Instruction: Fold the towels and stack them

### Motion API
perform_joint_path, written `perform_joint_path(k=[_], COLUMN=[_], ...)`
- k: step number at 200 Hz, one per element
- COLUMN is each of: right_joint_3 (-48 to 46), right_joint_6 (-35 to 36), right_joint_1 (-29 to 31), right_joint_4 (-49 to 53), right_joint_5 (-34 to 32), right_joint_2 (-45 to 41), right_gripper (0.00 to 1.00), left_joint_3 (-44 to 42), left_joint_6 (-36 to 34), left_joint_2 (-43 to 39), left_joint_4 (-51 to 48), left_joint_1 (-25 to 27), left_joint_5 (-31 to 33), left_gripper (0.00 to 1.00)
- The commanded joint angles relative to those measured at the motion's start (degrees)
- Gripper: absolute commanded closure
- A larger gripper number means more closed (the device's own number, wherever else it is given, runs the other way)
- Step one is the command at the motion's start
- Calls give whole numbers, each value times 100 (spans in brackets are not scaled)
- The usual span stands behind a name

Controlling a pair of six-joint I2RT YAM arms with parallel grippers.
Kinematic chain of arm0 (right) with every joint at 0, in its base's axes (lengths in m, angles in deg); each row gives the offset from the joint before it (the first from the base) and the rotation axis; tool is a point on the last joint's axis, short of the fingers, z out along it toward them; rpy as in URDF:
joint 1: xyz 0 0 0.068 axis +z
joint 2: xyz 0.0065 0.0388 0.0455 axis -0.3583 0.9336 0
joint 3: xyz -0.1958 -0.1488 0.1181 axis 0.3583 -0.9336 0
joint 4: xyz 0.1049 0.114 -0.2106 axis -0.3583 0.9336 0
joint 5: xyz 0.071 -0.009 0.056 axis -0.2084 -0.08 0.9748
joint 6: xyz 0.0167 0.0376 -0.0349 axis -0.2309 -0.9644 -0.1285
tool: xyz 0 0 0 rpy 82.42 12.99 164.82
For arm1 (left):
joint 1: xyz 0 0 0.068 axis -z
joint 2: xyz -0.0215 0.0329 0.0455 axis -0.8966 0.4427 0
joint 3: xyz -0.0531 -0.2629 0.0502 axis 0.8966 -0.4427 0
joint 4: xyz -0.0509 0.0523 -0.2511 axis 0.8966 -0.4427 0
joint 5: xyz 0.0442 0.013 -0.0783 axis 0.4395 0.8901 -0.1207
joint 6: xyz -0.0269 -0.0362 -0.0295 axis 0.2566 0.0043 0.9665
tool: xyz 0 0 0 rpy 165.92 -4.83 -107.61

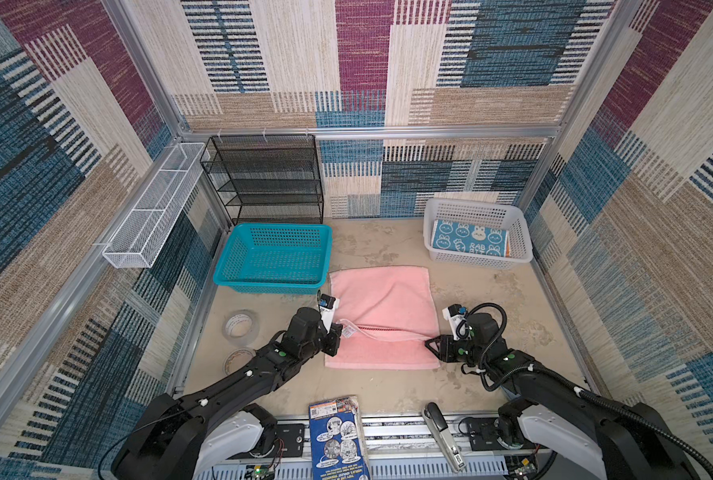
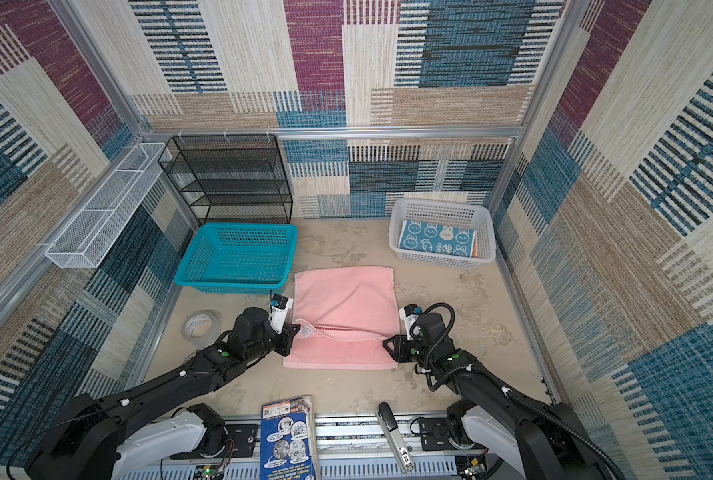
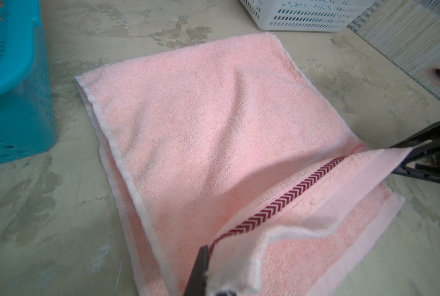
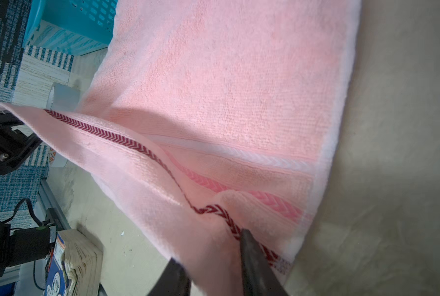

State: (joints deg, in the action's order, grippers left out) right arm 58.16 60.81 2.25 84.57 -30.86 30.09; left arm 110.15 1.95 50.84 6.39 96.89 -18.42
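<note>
1. At the near edge of the table (image 1: 492, 299), a blue book (image 1: 338, 436) and a stapler (image 1: 444, 432) are laid aside, well apart from the work.
2. The pink towel (image 1: 384, 299) is spread in the middle of the table, already doubled. Its near hem, with a dark red chevron stripe, is raised off the lower layer and stretched between both grippers. This is judged to keep the edge straight for the next fold.
3. The labelled corner is pinched tightly by the left gripper (image 1: 337, 334). The opposite corner lies between the jaws of the right gripper (image 1: 429, 343), which stand somewhat apart. Whether it is gripped cannot be told.
4. Two tape rolls (image 1: 240, 326) are seen beside the left arm and are not involved.
5. Farther back, nothing is seen in the teal basket (image 1: 271, 286). The blue towel (image 1: 469, 241) is kept folded in the white basket (image 1: 525, 245), with an orange edge (image 1: 508, 249) under it. The stack is probably collected there.
6. The surface is beige, matt and blotchy. A black mesh rack (image 1: 263, 178) and a white wire tray (image 1: 155, 212) are placed against walls with a woven patchwork pattern.
</note>
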Motion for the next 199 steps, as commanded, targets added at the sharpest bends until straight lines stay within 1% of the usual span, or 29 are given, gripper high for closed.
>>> perform_joint_path(k=[1,49,93,139,167,199], right_joint_3=[-2,-103,-178,-165,-41,251], right_joint_6=[71,47,-4,-53,-65,-42], right_joint_1=[18,23,22,23,28,22], right_joint_4=[-34,95,102,217,381,547], right_joint_5=[251,264,281,238,119,-247], right_joint_2=[-67,-391,-639,-918,-1123,-1050], right_gripper=[63,58,54,50,45,40], left_joint_3=[-48,-152,-163,-154,-52,297], left_joint_6=[233,380,549,733,705,701], left_joint_2=[-197,-854,-1616,-2467,-2434,-1811], left_joint_4=[44,-344,-830,-1165,-1086,-1025], left_joint_1=[14,22,32,32,32,32], left_joint_5=[-127,-128,-57,355,501,592], left_gripper=[86,81,81,81,79,77])
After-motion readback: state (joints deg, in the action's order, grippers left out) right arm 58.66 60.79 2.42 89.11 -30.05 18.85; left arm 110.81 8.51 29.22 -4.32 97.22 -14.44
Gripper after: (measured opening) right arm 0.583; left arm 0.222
